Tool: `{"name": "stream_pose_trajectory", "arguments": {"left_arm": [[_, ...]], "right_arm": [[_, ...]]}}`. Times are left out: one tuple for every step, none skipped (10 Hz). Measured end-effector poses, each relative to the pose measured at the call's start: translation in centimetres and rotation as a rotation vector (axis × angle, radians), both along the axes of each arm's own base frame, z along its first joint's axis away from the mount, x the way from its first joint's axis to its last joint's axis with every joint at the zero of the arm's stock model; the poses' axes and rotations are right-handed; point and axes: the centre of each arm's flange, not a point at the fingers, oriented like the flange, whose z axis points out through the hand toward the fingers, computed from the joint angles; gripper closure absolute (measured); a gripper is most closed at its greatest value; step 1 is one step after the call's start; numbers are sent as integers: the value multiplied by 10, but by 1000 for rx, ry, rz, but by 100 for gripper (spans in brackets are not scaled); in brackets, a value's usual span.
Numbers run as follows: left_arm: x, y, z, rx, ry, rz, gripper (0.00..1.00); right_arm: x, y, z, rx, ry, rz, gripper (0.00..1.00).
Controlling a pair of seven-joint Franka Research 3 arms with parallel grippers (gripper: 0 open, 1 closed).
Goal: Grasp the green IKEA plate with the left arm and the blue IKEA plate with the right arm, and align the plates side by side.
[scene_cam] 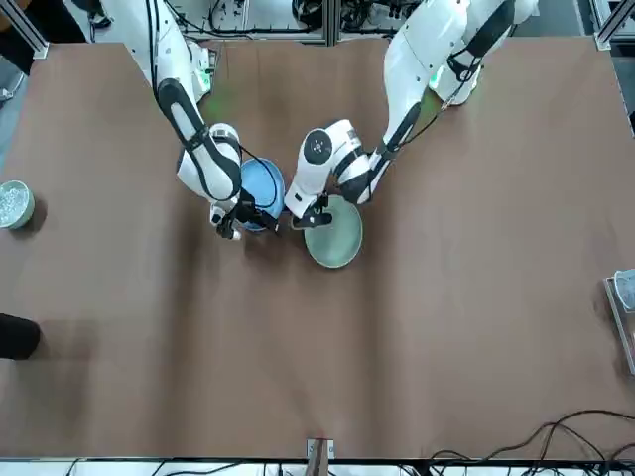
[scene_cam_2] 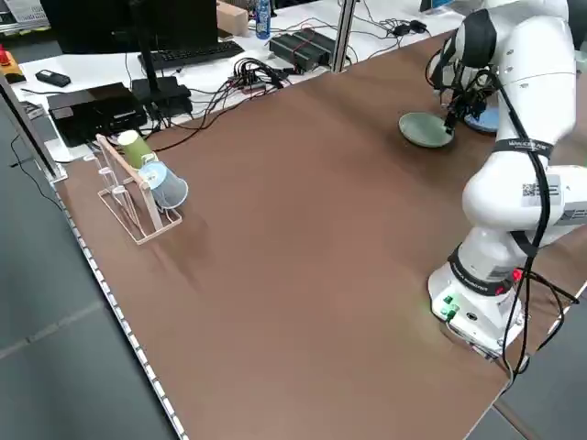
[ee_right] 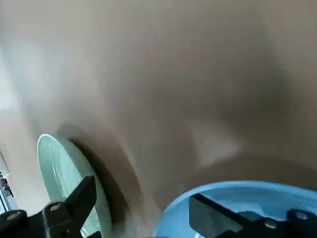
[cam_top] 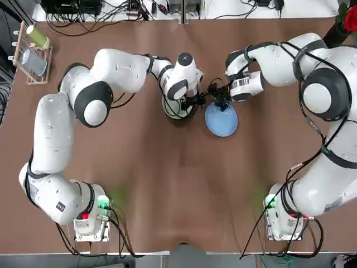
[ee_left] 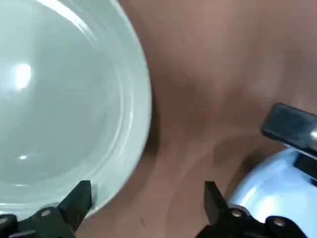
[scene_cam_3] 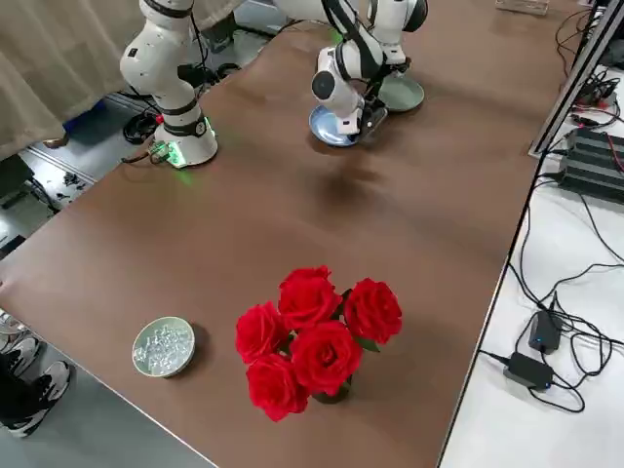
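fingers of both grippers stand spread with nothing clamped between them, which fits plates already set down. from overhead, the left gripper (cam_top: 196,100) hangs at the green ikea plate (cam_top: 177,112), mostly hidden under the wrist, and the right gripper (cam_top: 221,104) sits at the far rim of the blue ikea plate (cam_top: 221,120); the plates lie near each other mid-table (cam_top: 167,184), a small gap between them. in the front view they rest side by side, blue nearer the arms' bases, green a little farther out, so the row looks roughly made but not quite even. the left wrist view shows its fingertips (ee_left: 79,196) straddling bare table between the plates, gripping neither. the right wrist view shows one finger over the blue rim, the other clear of it, apparently released.
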Motion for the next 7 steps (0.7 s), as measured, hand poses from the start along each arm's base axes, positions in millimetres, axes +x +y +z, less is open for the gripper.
{"name": "stream_pose_trajectory", "arguments": {"left_arm": [[-1,-8,8,-14,-10,4,0],[-1,-13,13,-24,-15,6,0],[-3,-15,14,-26,-16,4,0],[-5,-17,14,-26,-15,1,0],[-5,-17,14,-27,-16,1,0],[-5,-17,15,-28,-17,2,0],[-4,-17,16,-28,-17,2,0]], "right_arm": [[1,-2,0,-5,-1,-6,8],[2,-6,0,-14,-1,-17,8],[2,-7,0,-10,6,-38,8],[0,-7,0,-1,17,-65,8],[-1,-7,0,4,24,-82,8],[-2,-5,0,7,29,-90,8],[-3,-4,0,11,32,-94,8]]}}
